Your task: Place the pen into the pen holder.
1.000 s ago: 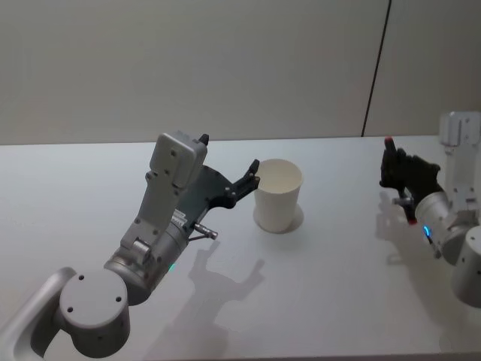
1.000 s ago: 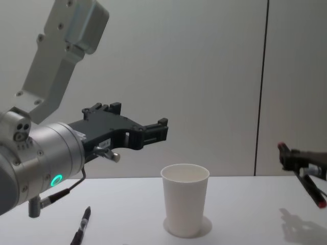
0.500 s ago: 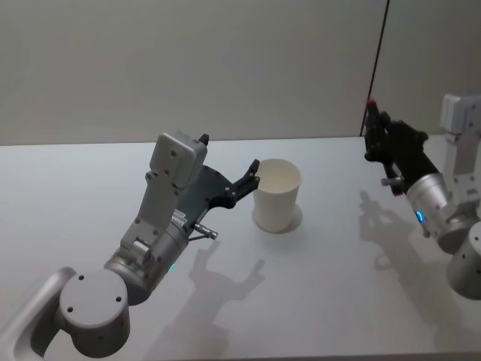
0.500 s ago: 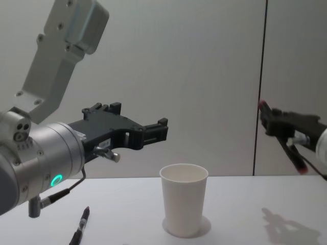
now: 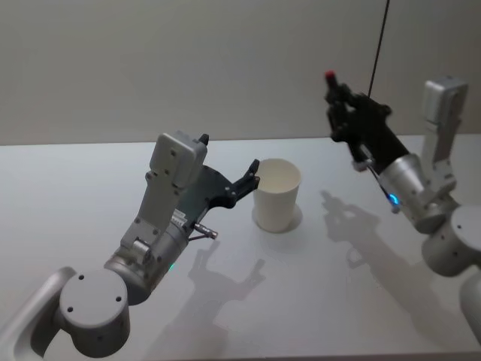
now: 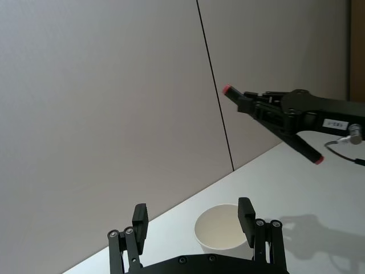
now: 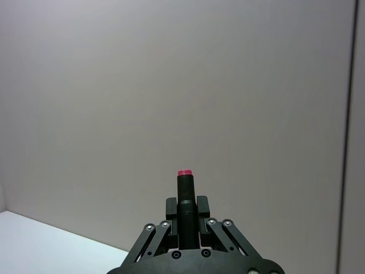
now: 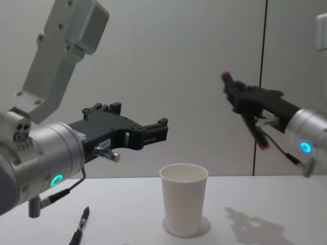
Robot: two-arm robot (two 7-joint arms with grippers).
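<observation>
Pen (image 8: pixel 259 137) with red ends is clamped at mid-shaft between the fingers of the right gripper (image 8: pixel 236 94). It is held tilted in the air, one red end uppermost and leaning toward the cup's side, the other end lower. It is seen to the right of the pen holder (image 8: pixel 184 204) and well above its rim. The pen holder, a white paper cup, is stood upright on the white table (image 5: pixel 75 188), mouth upward. The left gripper (image 6: pixel 193 216) is held with its jaws spread, just left of the cup and above rim height. A second pen (image 8: pixel 82 225), dark, is laid on the table beneath the left arm, apart from the cup. A dark vertical seam (image 8: pixel 263 46) is seen in the wall behind.
</observation>
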